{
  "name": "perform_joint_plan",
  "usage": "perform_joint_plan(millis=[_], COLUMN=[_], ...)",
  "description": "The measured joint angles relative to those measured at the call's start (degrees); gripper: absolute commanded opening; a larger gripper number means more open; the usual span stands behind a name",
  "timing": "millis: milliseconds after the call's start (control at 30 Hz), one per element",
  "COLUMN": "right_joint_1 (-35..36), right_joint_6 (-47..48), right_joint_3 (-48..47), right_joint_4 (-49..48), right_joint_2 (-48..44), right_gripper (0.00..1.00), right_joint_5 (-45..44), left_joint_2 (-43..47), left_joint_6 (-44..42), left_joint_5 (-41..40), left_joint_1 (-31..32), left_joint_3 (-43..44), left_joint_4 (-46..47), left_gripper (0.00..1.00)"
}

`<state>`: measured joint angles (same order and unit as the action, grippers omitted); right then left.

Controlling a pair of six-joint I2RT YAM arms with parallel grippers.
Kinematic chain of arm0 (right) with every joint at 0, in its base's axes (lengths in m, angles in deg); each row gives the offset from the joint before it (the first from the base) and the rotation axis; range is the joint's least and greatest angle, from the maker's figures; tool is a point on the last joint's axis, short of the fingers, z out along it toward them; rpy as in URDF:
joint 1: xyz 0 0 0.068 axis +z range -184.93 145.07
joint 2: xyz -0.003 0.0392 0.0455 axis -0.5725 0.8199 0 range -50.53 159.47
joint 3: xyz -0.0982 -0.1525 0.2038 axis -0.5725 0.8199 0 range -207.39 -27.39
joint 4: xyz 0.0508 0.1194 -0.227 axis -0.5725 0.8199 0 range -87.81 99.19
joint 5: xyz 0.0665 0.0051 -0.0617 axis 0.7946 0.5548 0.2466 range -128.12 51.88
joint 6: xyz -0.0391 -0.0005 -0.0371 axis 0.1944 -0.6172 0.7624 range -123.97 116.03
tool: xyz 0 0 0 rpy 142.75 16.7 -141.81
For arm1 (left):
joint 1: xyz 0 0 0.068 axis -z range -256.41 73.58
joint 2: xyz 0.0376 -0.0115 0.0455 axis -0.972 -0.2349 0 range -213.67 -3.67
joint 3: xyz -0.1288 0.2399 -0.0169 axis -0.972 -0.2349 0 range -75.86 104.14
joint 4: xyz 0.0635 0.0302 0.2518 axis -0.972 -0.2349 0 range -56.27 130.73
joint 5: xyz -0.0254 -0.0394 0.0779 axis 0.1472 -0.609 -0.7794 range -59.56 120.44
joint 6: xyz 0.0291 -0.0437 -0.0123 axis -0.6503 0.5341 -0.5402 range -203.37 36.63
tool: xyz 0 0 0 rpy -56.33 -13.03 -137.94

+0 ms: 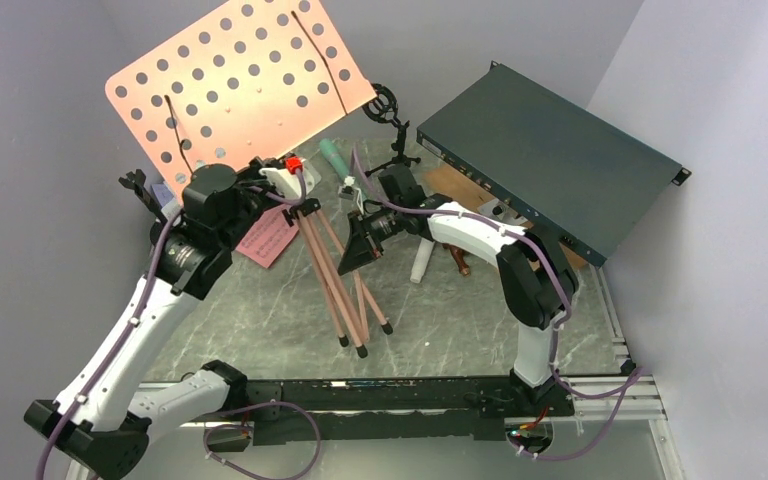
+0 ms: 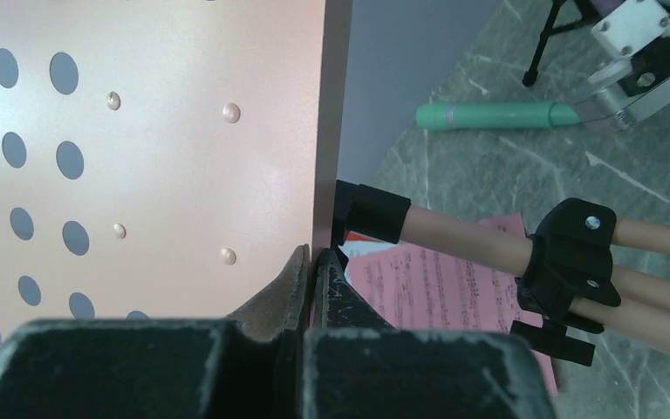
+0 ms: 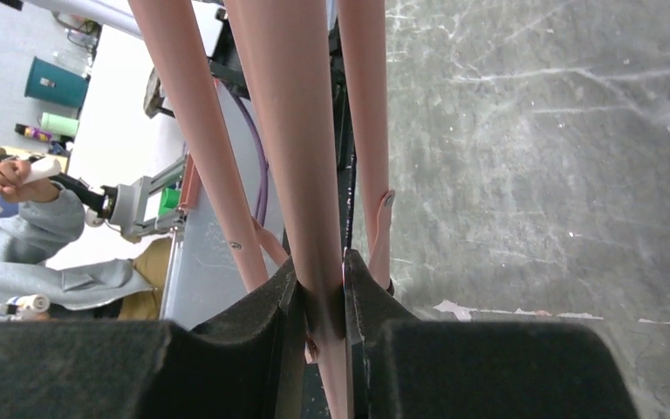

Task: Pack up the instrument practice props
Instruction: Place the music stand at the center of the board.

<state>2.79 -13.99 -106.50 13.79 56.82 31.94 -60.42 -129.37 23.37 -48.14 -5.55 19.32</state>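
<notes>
Pink metal music tripod with a holed plate (image 1: 240,80) is held by both grippers. Left gripper (image 2: 312,264) clamps the plate's edge; right gripper (image 3: 321,278) clamps one leg (image 3: 283,131). If they pull apart, it could bend or slip.

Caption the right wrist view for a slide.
Right gripper clamped on one pink tripod leg above the grey table.

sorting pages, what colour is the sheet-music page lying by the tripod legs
Pinkish red paper sheet-music page with dark printed notes; clearest in left wrist view.
</notes>
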Motion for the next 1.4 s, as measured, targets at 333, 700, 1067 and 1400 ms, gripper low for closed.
perform_joint_plan(millis=[333,700,1067,1400], right_joint_1=[-0.22,-0.87,-1.33,-1.90], right_joint_6=[-4.28,-7.52,-10.60,-12.96], right_joint_3=[2.47,5.25,7.34,8.13], right_joint_4=[-2.49,-5.44,-8.31,-10.86], right_joint_2=[5.42,8.02,10.23,10.23], right_gripper=[0.00,0.00,0.00,0.00], right_joint_5=[-2.32,-12.24,-15.34,-14.88], left_joint_2=[-4.63,-12.15,-20.92,-22.93], left_joint_6=[3.23,10.21,11.30,10.73], left_joint_5=[0.28,7.72,13.11,14.82], left_joint_1=[-5.31,-13.60,-14.78,-14.69], left_joint_3=[-7.48,-12.96,-12.81,-9.68], left_joint_4=[3.67,7.45,13.57,12.72], left_gripper=[0.00,0.00,0.00,0.00])
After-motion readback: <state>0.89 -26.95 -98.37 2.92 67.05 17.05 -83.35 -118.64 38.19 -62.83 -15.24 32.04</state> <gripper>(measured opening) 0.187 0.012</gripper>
